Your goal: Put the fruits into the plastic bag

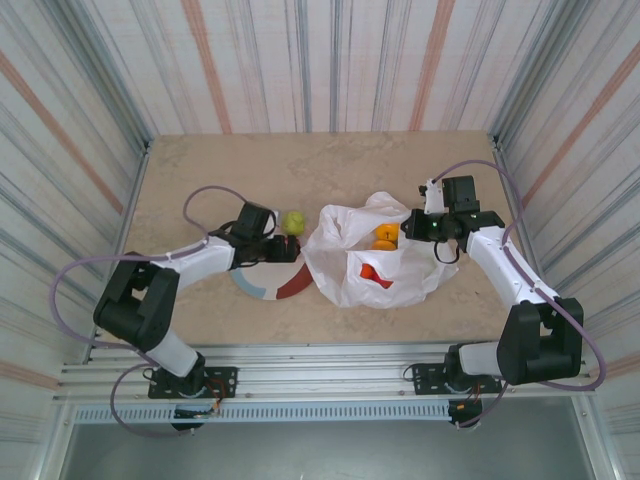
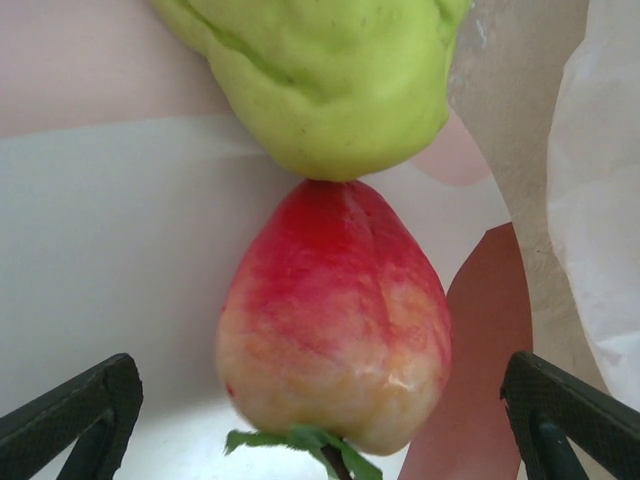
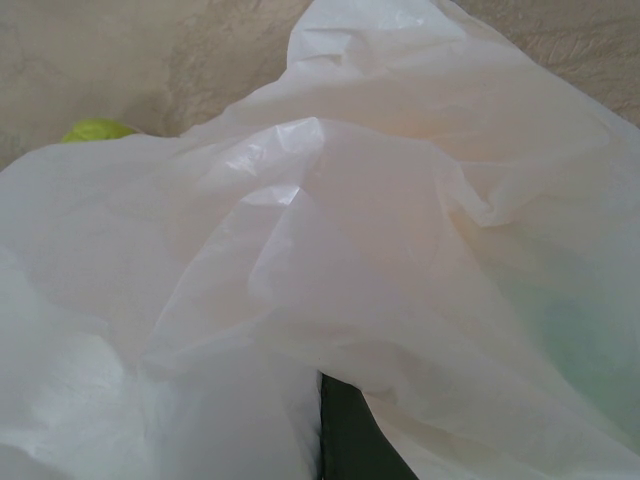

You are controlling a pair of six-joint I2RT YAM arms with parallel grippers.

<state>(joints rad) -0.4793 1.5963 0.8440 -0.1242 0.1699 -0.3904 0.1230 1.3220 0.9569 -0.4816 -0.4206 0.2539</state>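
On the plate lies a red and yellow fruit, its leafy stem toward the camera. My left gripper is open, with one finger on each side of that fruit and clear of it. A green fruit touches its far end; seen from above, the green fruit sits at the plate's far edge. The white plastic bag lies at mid table with an orange fruit and a red one inside. My right gripper is shut on the plastic bag's right rim, one dark finger showing under the film.
The round plate has pale blue, white and maroon sections and lies left of the bag. The bag's edge hangs close to the right of my left gripper. Striped walls close in the table on three sides.
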